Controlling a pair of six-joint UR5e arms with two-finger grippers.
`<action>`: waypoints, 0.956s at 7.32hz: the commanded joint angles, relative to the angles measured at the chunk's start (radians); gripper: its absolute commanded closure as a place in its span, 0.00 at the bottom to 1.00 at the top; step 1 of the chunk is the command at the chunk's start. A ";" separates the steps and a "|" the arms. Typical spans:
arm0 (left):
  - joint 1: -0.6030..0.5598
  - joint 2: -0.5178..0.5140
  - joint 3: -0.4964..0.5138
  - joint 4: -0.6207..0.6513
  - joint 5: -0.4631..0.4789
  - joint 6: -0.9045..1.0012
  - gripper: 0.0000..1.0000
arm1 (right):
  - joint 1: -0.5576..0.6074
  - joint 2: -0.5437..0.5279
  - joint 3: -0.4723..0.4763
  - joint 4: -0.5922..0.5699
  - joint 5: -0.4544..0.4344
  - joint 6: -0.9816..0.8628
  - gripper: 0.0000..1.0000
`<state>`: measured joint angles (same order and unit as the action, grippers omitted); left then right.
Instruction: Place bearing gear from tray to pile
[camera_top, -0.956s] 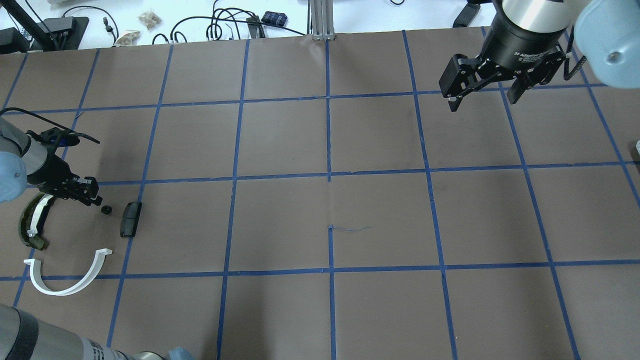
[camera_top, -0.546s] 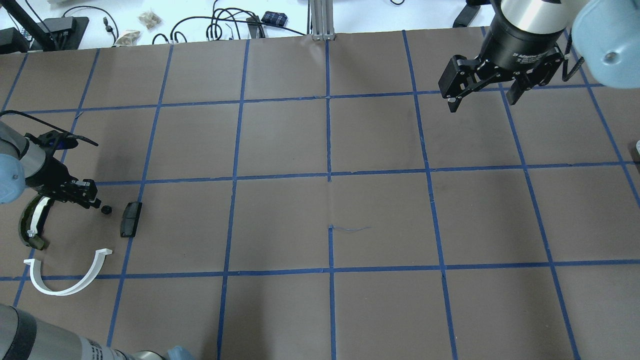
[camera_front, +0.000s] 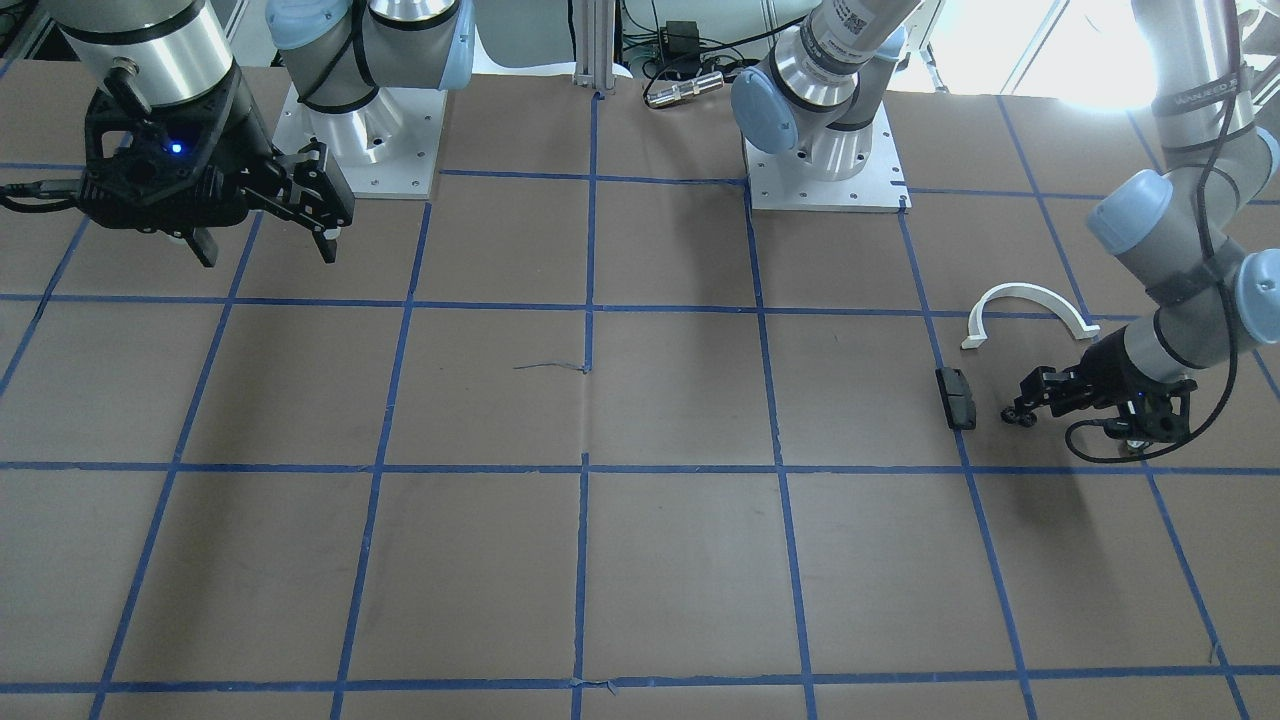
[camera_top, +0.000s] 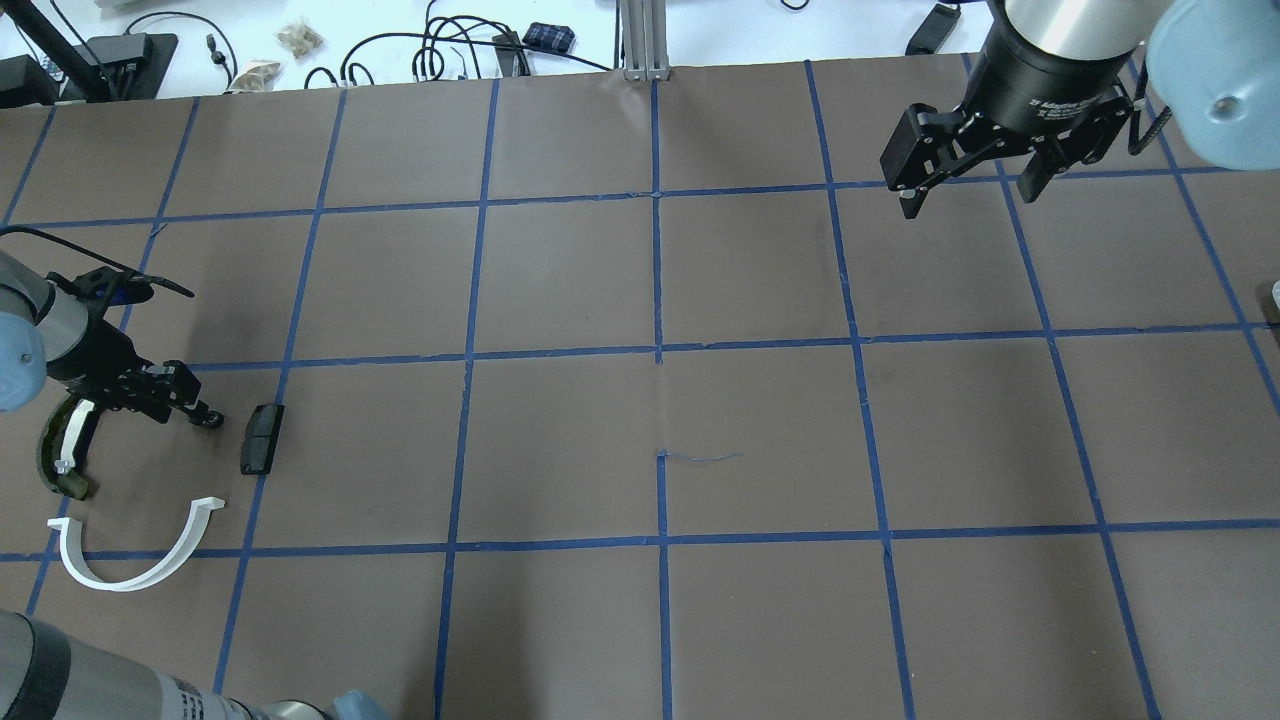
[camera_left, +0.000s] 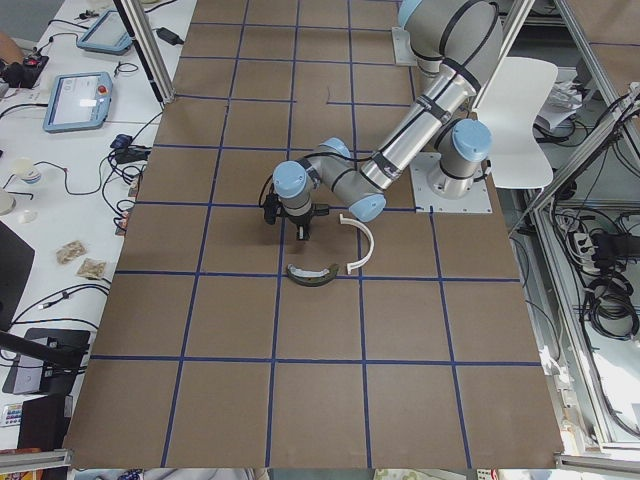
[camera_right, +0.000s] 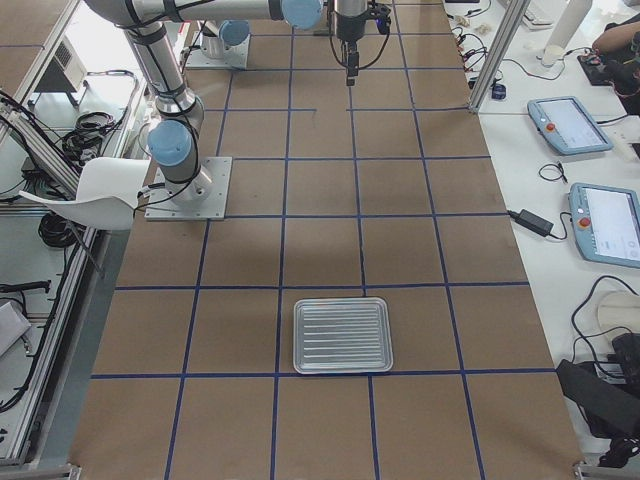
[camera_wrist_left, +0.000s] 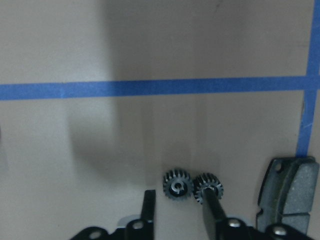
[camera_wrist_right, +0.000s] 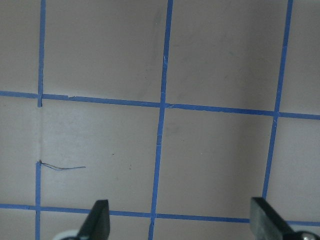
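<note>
Brown table (camera_top: 560, 440): left hand (camera_top: 203, 414) now straddles the bearing gear (camera_wrist_left: 177, 185).

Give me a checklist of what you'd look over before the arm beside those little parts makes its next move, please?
1. Left end effector open, fingers apart, gripping nothing: ok.
2. Bearing gear lying on the table between the fingertips: ok.
3. Second small toothed wheel at one fingertip, touching or not: cannot tell.
4. Black block apart from the fingers: ok.
5. Gear resting among the pile, near the white arc and olive curved piece: ok.
6. Right end effector open, holding nothing, far across the table: ok.
</note>
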<state>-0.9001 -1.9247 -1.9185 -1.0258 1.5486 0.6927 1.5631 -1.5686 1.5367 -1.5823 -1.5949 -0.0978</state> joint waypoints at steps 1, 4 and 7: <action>-0.017 0.045 0.012 -0.026 0.001 -0.002 0.31 | 0.000 0.001 -0.001 -0.001 -0.002 -0.002 0.00; -0.152 0.174 0.035 -0.153 0.002 -0.133 0.30 | 0.000 0.001 -0.003 0.001 0.000 -0.002 0.00; -0.444 0.274 0.164 -0.320 0.013 -0.580 0.26 | 0.000 -0.002 -0.003 0.002 -0.005 -0.002 0.00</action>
<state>-1.2100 -1.6801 -1.8310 -1.2715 1.5544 0.3159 1.5632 -1.5685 1.5340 -1.5816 -1.5952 -0.0997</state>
